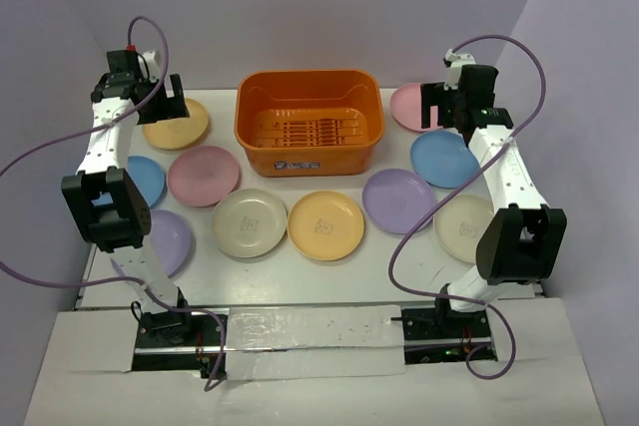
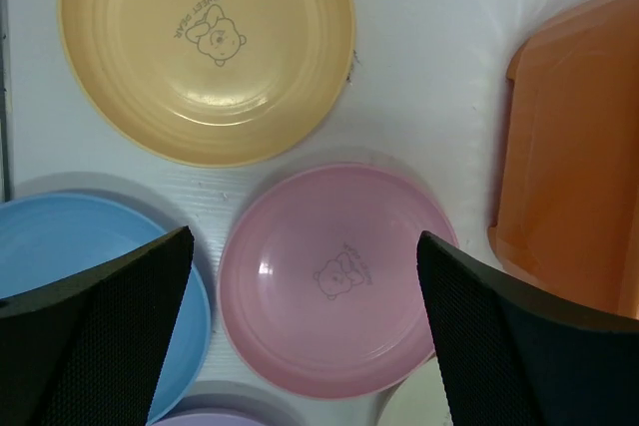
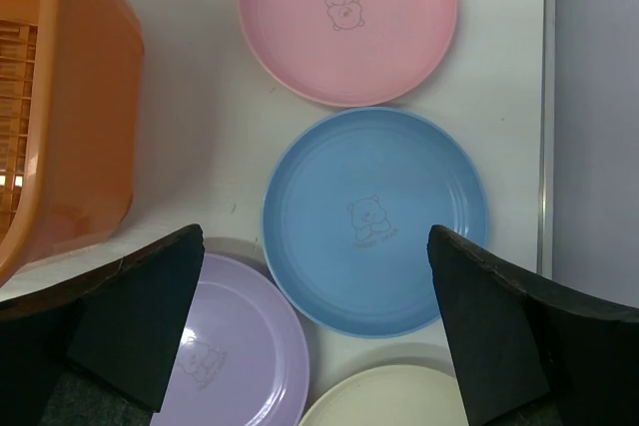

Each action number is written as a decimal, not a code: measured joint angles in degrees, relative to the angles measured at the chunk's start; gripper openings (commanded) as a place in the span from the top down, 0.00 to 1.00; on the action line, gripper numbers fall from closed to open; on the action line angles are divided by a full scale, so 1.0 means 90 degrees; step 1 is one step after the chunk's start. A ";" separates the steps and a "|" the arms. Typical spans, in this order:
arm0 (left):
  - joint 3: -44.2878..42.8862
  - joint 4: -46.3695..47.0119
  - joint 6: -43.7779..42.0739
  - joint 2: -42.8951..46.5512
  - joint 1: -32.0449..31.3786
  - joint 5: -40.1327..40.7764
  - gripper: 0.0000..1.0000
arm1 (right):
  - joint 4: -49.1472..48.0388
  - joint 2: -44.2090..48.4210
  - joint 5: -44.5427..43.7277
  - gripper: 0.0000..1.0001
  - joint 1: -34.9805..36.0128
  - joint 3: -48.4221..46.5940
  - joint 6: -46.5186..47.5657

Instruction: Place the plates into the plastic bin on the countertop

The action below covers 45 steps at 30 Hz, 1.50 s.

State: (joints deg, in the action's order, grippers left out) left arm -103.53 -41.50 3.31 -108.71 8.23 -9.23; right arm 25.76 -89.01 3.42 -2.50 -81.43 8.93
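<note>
The orange plastic bin [image 1: 310,132] stands empty at the back middle of the white countertop [image 1: 399,266]. Several plates lie flat around it. My left gripper [image 1: 150,97] is open and empty, high above a pink plate [image 2: 334,281], with a yellow-orange plate [image 2: 205,47] beyond it and a blue plate [image 2: 60,276] to its left. My right gripper [image 1: 454,107] is open and empty, high above a blue plate [image 3: 374,221], with a pink plate [image 3: 347,22] beyond and a lavender plate [image 3: 235,346] nearer.
In front of the bin lie a cream plate [image 1: 250,222] and a yellow-orange plate [image 1: 325,225]. A lavender plate [image 1: 165,241] lies at the left edge, a cream plate [image 1: 464,227] at the right. Purple cables loop off both arms.
</note>
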 measured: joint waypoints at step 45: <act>-0.1335 0.0776 -0.1705 -0.3172 -0.0835 0.1392 0.42 | 0.0101 0.0126 -0.0284 0.00 -0.0012 -0.0049 0.0141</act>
State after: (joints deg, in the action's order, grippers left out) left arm -115.54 -34.51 -12.04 -137.26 0.71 3.30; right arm 26.67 -87.88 0.86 -2.61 -81.87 10.20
